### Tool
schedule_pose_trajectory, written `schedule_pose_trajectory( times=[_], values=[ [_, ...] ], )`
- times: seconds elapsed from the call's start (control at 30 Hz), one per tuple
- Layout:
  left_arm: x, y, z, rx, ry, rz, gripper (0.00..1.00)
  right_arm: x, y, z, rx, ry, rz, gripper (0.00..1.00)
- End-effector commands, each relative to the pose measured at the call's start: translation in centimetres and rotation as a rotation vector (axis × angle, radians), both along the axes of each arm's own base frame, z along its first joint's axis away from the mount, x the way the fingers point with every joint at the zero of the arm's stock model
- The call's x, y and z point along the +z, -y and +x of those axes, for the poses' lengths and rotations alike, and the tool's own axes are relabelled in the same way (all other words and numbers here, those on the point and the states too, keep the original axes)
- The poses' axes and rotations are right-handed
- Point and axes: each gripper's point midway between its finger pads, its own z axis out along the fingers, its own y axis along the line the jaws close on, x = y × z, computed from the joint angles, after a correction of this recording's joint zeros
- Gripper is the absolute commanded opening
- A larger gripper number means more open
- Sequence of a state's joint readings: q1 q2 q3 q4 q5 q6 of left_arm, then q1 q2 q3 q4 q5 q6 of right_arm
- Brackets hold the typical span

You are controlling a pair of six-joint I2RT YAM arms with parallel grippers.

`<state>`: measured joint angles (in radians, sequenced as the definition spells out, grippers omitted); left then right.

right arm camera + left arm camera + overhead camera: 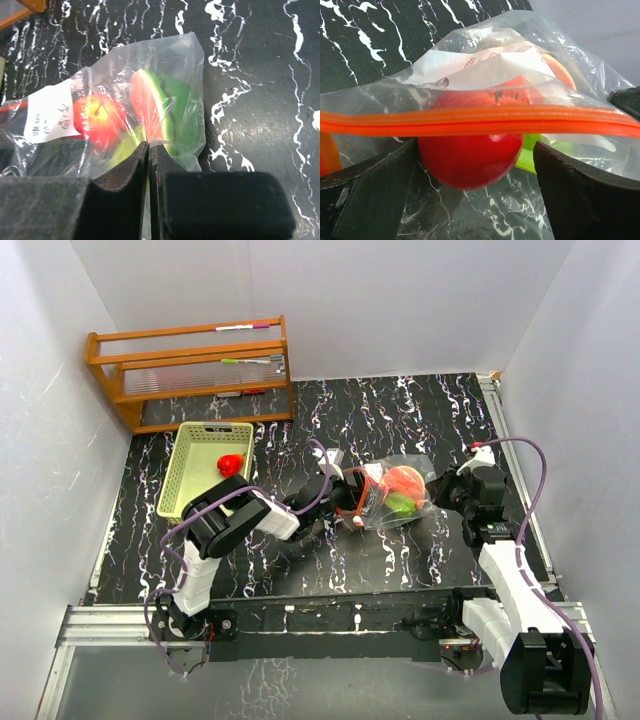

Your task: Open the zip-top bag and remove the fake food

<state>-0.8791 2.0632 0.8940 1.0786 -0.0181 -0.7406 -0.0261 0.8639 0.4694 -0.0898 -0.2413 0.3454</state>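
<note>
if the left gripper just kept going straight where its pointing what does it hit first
The zip-top bag: its orange-red zip strip crosses right in front of the open left gripper. A red round fruit sits just behind, inside the bag; the gap between them is hard to judge.

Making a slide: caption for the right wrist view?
Right end effector shut on the zip-top bag, watermelon slice and red fruit inside.

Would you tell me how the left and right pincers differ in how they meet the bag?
The left pincer is open, its fingers spread with a red fruit in view between them; the right pincer is shut on the bag. The left sits at the zip strip end; the right pinches the opposite end. Both are at the same bag.
</note>
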Motion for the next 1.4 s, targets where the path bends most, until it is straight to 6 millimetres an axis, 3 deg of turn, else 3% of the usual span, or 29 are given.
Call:
schedule_pose_trajectory(
  times=[0.0, 0.43, 0.67, 0.77, 0.8, 0.93, 1.17, 1.37],
  values=[
    [1.2, -0.1, 0.0, -0.009, 0.029, -0.038, 0.97, 2.6, 1.2, 0.2, -0.064, 0.087, -0.037, 0.08],
    [1.1, 1.9, 0.1, -0.075, 0.014, -0.066, 0.93, 1.3, 0.3, 0.0, -0.025, 0.056, -0.011, 0.08],
    [1.8, 2.2, 0.5, -0.065, 0.016, -0.073, 0.73, 0.3, -0.1, -0.2, -0.006, 0.035, 0.000, 0.08],
    [1.7, 1.9, 0.8, -0.044, 0.010, -0.057, 0.71, 0.0, -0.2, -0.2, -0.002, 0.028, 0.006, 0.08],
    [1.6, 1.8, 0.8, -0.042, 0.009, -0.054, 0.73, -0.1, -0.3, -0.2, 0.001, 0.026, 0.008, 0.07],
    [1.0, 2.0, 0.9, -0.046, 0.008, -0.064, 0.96, 0.1, -0.3, -0.5, 0.005, 0.033, 0.008, 0.08],
    [1.4, 2.1, 1.5, -0.014, 0.019, -0.103, 0.97, 0.0, -0.2, -0.7, 0.005, 0.030, -0.003, 0.08],
    [1.0, 1.9, 2.8, 0.030, -0.003, -0.137, 0.97, 3.9, 0.8, -0.8, -0.042, 0.122, -0.073, 0.08]
  ],
)
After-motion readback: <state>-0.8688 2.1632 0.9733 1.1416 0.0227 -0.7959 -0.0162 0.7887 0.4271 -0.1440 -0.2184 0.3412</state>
